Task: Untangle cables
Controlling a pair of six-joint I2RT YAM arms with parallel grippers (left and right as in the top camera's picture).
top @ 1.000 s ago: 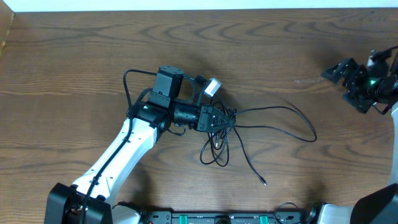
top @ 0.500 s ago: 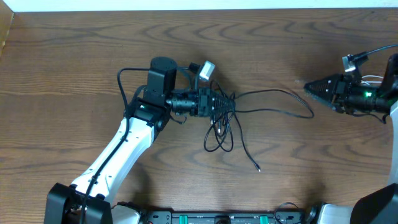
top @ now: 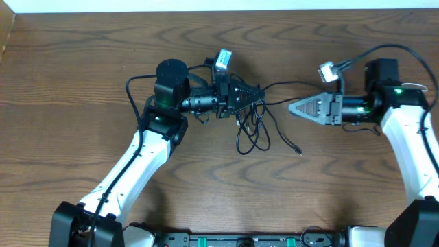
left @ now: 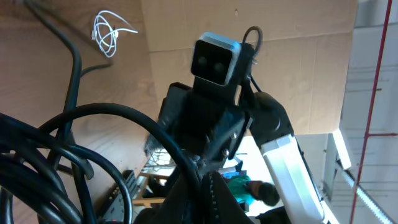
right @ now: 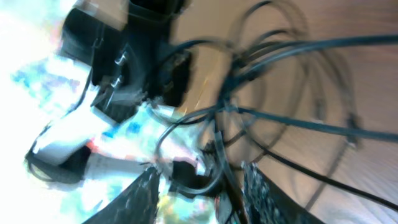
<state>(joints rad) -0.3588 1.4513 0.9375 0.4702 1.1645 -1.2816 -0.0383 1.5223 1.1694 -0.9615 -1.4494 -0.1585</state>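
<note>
Seemingly, left claw [top: 255, 92] grips the cables [top: 251, 130]; right claw [top: 291, 108] state unclear.

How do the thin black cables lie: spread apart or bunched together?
Bunched together. The thin black cables cross in overlapping loops at the left tool, which is shut on them.

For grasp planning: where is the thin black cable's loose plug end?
Overhead view: the plug end is right of centre, just below the right gripper.
</note>
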